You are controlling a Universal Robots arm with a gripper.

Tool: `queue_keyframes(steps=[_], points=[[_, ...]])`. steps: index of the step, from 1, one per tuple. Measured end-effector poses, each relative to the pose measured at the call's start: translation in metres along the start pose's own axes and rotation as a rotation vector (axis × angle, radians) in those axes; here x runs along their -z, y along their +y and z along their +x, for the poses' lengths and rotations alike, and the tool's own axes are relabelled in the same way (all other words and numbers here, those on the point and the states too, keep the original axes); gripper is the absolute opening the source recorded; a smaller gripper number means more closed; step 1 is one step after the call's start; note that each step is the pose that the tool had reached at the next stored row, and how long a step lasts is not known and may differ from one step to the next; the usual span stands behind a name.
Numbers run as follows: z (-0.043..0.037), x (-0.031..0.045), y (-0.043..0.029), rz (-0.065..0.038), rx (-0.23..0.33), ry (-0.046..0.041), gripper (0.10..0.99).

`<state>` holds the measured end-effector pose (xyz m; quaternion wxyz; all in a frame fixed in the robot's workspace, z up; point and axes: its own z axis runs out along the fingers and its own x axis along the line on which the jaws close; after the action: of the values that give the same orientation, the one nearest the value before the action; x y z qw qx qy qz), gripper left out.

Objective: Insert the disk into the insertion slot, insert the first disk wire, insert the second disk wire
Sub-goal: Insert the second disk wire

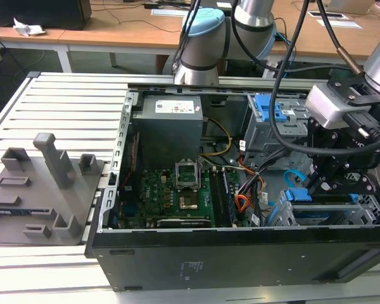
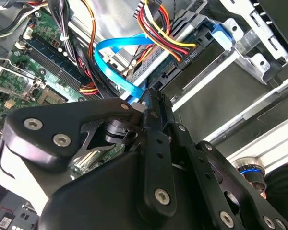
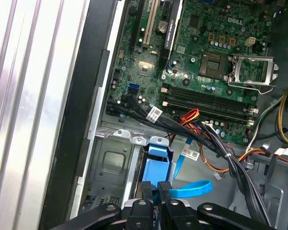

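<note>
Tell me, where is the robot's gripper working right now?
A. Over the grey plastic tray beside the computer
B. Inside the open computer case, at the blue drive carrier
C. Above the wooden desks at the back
B: the gripper reaches down inside the open computer case, right at the blue drive carrier, while the grey tray lies outside the case.

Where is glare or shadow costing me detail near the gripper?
First wrist view: glare washes out the slatted table; second wrist view: the gripper, shut on the blue wire, is in shadow; exterior view: the computer case is dim inside.
</note>
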<state>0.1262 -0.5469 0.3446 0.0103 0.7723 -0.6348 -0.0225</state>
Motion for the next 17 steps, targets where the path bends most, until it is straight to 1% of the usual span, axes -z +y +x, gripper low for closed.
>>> queue_keyframes(steps=[3,5,6,7,8,13,14,17], points=[[0.0000,0.0000,0.0000,0.000,0.000,0.0000,0.165],[0.0003,0.0010,-0.0019,0.000,-0.004,-0.0007,0.165],[0.0003,0.0042,-0.0019,0.001,-0.007,-0.0018,0.165],[0.0002,0.0098,-0.0022,0.000,-0.011,-0.0003,0.165],[0.0001,0.0110,-0.0024,0.000,-0.014,-0.0004,0.165],[0.0001,0.0111,-0.0024,0.000,-0.017,-0.0003,0.165],[0.0000,0.0111,-0.0025,0.000,-0.023,-0.0006,0.165],[0.0001,0.0110,-0.0025,0.002,-0.096,-0.0039,0.165]])
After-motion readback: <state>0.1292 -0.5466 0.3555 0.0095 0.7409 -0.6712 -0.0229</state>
